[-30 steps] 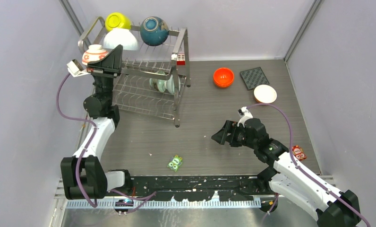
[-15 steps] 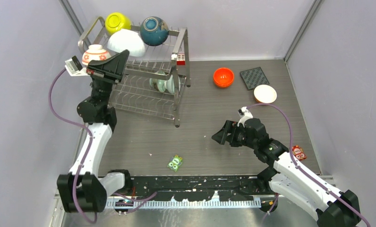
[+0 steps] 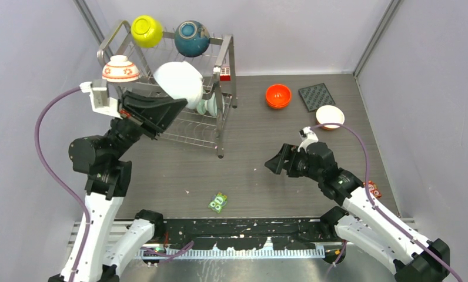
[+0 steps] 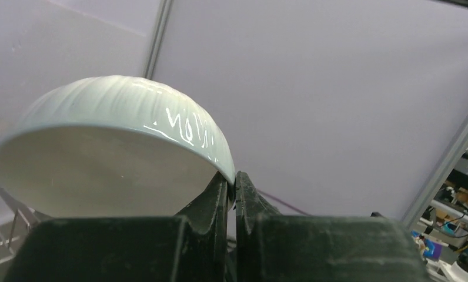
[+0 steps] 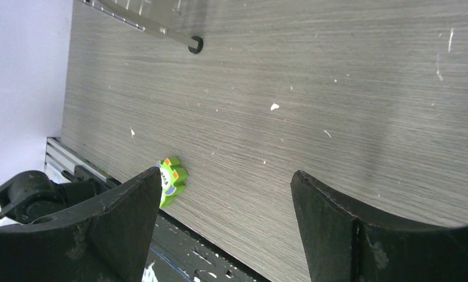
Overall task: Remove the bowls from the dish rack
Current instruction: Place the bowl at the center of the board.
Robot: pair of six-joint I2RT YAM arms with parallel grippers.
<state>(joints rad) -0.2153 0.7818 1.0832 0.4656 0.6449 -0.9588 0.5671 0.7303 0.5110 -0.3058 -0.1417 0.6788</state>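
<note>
**Plain white ribbed bowl (image 4: pixel 120 141) pinched by its rim above the rack**
The left gripper (image 4: pixel 232 185) is clenched on the bowl's thin edge, holding it tilted over the middle to right part of the shiny steel wire dish rack (image 3: pixel 220 135). An edge pinch may slip, so carry it right slowly and clear of the frame. The right gripper (image 5: pixel 226 188) hovers with fingers spread, empty.

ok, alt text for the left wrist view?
The closed left jaws pinch the rim of a white ribbed bowl, which is tilted so its inside faces the camera. Behind it is a plain lilac wall.
</note>
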